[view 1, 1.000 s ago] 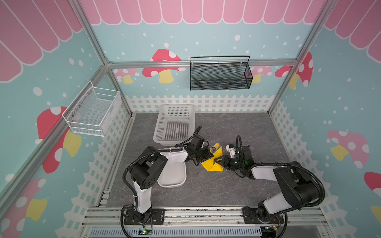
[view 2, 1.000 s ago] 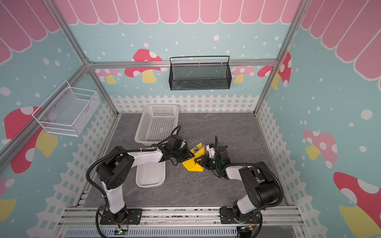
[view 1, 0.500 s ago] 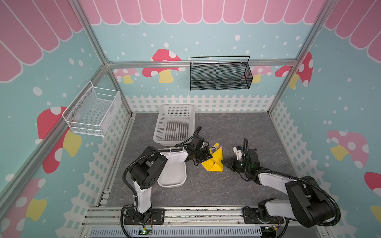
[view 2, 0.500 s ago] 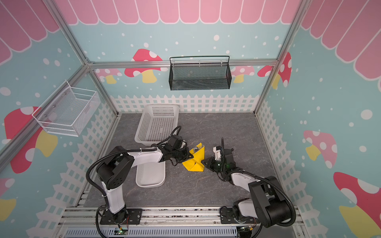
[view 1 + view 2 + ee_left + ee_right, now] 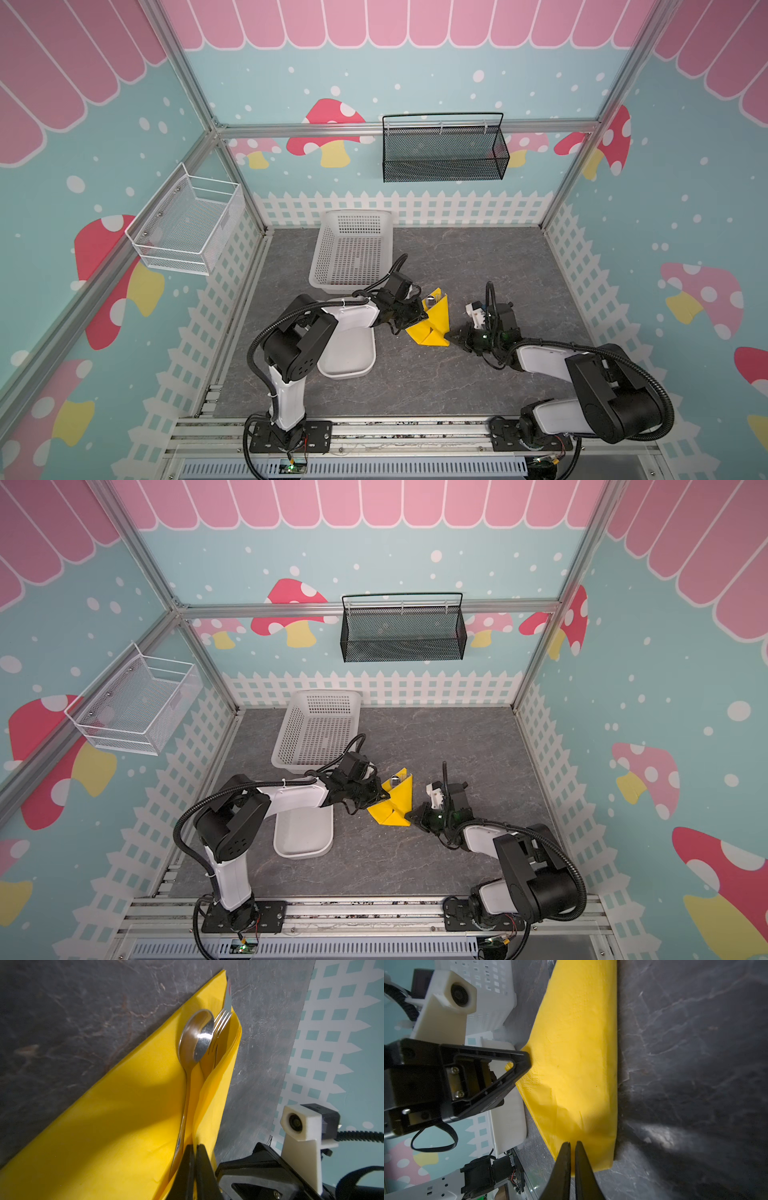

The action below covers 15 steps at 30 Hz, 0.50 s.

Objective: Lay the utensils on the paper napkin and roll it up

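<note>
Right end effector (image 5: 454, 335) moved to paper napkin (image 5: 436, 322) near corner; jaws closed, possibly pinching it

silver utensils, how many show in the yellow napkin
3, all inside the folded yellow paper napkin: a shiny silver metal spoon, a silver fork against its bowl, and a flat grey blade tip, probably the knife, beyond the fork. The handles of the last two are mostly hidden.

Plain yellow napkin (image 5: 435, 321), shiny silver utensils (image 5: 197, 1042)
</note>
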{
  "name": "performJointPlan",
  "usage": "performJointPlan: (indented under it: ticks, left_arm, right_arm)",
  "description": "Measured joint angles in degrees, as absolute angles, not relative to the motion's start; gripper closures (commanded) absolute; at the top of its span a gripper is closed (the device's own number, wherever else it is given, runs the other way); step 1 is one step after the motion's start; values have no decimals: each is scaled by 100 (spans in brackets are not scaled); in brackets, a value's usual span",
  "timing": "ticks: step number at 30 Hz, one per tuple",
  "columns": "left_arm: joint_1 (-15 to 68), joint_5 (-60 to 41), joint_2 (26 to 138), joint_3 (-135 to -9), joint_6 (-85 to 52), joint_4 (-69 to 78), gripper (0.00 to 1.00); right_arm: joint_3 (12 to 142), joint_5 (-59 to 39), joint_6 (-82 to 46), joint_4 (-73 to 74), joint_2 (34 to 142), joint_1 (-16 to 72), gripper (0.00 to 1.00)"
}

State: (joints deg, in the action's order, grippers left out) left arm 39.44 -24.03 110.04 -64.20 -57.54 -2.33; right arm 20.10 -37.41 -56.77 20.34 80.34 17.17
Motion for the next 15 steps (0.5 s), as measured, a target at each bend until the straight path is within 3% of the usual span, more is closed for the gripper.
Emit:
performJointPlan:
  ticks: [7, 15]
  left_arm:
    - [3938, -2335, 11004, -6420, -5634, -344, 96]
    - [3938, -2290, 11004, -6416, -5500, -429, 97]
  right_arm:
    - [2012, -3813, -5546, 1949, 8136, 1767, 81]
    - [2016, -3319, -5459, 1455, 7500, 1761, 83]
